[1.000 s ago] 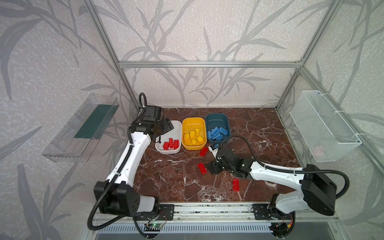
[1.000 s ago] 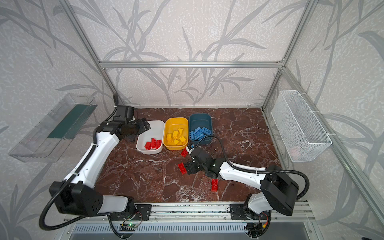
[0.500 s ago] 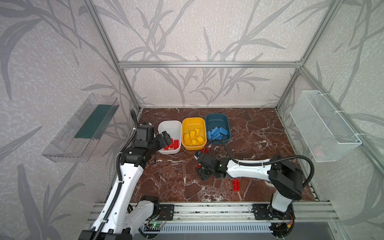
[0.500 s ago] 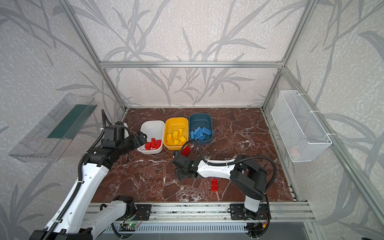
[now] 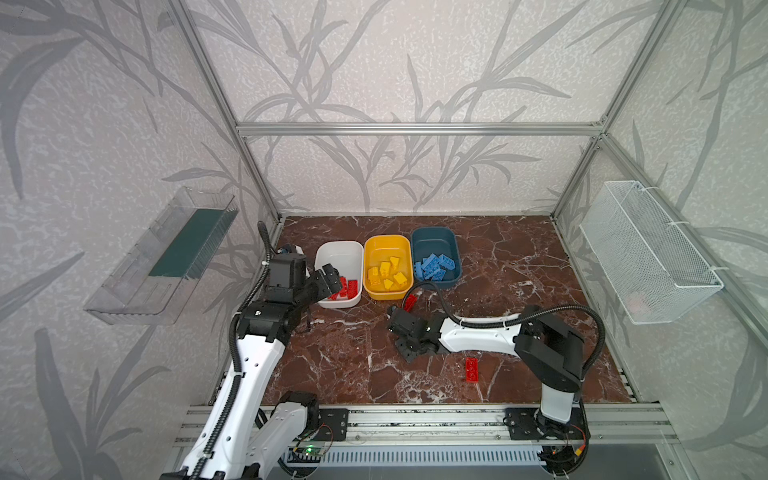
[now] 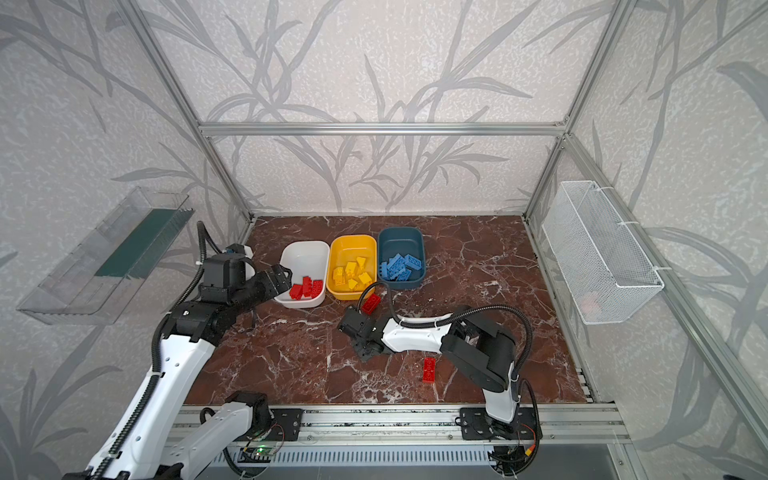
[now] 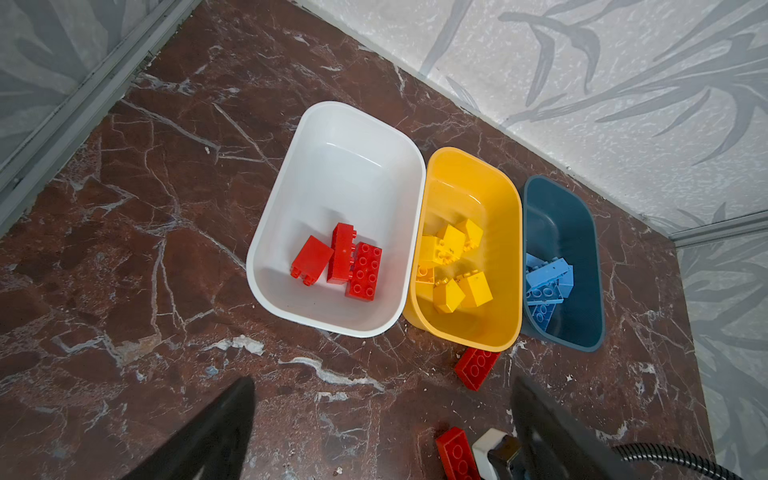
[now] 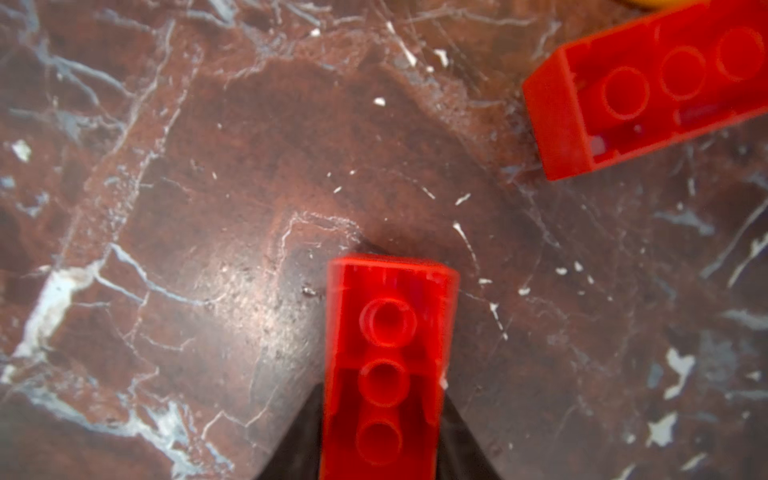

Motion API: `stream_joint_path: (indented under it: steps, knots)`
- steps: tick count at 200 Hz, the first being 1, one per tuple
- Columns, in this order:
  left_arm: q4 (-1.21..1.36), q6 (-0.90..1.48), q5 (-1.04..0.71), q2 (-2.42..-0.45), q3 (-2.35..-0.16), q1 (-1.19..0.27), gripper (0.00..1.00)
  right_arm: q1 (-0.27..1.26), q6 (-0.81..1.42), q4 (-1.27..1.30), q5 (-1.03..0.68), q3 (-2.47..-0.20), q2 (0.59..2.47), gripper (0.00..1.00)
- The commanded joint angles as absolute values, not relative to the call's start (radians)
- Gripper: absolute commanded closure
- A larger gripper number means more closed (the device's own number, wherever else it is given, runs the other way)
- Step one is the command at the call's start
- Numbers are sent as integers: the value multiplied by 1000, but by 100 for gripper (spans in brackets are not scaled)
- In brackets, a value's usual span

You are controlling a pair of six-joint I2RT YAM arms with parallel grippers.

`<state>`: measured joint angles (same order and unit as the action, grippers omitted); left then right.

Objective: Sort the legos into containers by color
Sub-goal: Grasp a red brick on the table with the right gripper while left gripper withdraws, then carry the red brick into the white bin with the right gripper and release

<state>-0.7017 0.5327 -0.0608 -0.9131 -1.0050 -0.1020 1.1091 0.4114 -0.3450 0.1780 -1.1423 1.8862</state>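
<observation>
I have the right gripper clamped on a red brick at the marble top, long axis in line with the fingers. White tub lies far-left of it. Left gripper hangs wide open beside that tub, nearer.

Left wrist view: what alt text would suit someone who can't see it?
Three tubs sit side by side on a brown marble table: a white tub holding three red legos, a yellow tub of yellow legos, a teal tub of blue legos. Two more red legos are outside them, and the left end effector is open.
</observation>
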Motion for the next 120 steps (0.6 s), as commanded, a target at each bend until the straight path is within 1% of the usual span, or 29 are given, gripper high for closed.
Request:
stream_joint_path:
  steps: [1, 16, 47, 76, 98, 120]
  knots:
    - [-686, 518, -47, -893, -999, -104, 5, 1114, 401, -395, 201, -1158, 1894, 72]
    - [-691, 520, -53, -897, -1011, -103, 5, 1114, 391, -401, 210, -1165, 1880, 76]
    - [-712, 523, -83, -897, -1051, -104, 5, 1114, 352, -420, 206, -1200, 1852, 78]
    - [-725, 527, -94, -877, -1083, -104, 5, 1112, 301, -423, 132, -1263, 1841, 79]
    - [-733, 537, -77, -847, -1101, -103, 5, 1098, 295, -369, 56, -1296, 1836, 79]
    - [-732, 540, -47, -806, -1114, -103, 4, 1089, 259, -292, 40, -1334, 1843, 80]
